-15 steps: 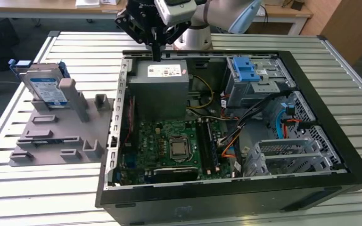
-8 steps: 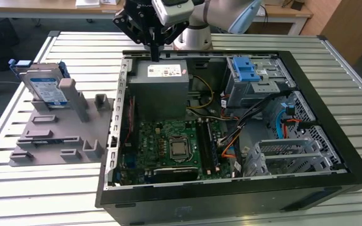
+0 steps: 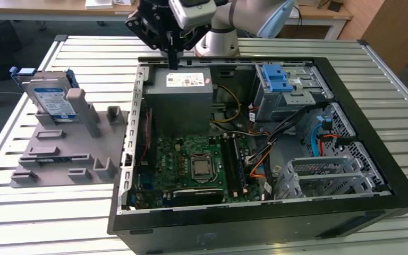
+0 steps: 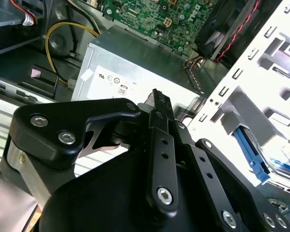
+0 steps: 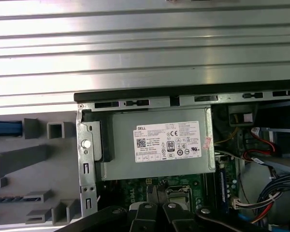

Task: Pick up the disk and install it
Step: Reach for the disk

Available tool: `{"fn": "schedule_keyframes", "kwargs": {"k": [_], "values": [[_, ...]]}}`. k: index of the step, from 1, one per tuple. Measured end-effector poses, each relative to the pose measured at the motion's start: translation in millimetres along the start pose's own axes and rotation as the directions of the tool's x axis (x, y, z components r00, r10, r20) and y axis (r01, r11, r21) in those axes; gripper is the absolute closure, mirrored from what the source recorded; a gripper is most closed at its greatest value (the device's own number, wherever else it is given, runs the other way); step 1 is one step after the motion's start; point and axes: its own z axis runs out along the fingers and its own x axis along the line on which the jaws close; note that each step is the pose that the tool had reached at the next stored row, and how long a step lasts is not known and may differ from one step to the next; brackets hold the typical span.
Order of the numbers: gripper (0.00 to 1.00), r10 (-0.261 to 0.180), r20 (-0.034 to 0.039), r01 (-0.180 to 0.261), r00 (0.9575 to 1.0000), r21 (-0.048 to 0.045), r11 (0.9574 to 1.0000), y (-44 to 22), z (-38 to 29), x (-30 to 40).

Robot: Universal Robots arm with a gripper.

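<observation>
**Gripper over the open case; disk parked in its stand**

The disk (image 3: 51, 100) stands on edge with its label facing outward. It is slotted between the posts of a grey fixture (image 3: 62, 154), at the fixture's far corner on the exterior view's left. Held upright like this, its blue carrier frame is exposed from above, which suits a pinch grasp. The fixture lies on the slatted table (image 3: 48, 212), just beside the wall of the computer case (image 3: 261, 223). The case's side panel is off, so its bays open upward.

The gripper (image 3: 170, 62) hangs point-down over the far edge of the case, above the power supply (image 3: 183, 101) and well apart from the disk. Its fingers are drawn together into a narrow tip and carry nothing, which shows in both wrist views as well. By judgement, the pickup is not yet done.

The metal drive cage (image 3: 324, 175), at the case's near corner on the exterior view's right, looks like one plausible seat for such a carrier.
</observation>
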Motion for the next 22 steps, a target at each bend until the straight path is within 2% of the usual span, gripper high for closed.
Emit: {"fn": "schedule_keyframes", "kwargs": {"k": [13, 22], "values": [[0.89, 0.000, 0.0000, 0.000, 1.0000, 0.0001, 1.0000, -0.5, 0.2, 7.7], [0.89, 0.000, -0.0007, 0.000, 1.0000, 0.0001, 1.0000, 0.0, 0.4, 15.5]]}}
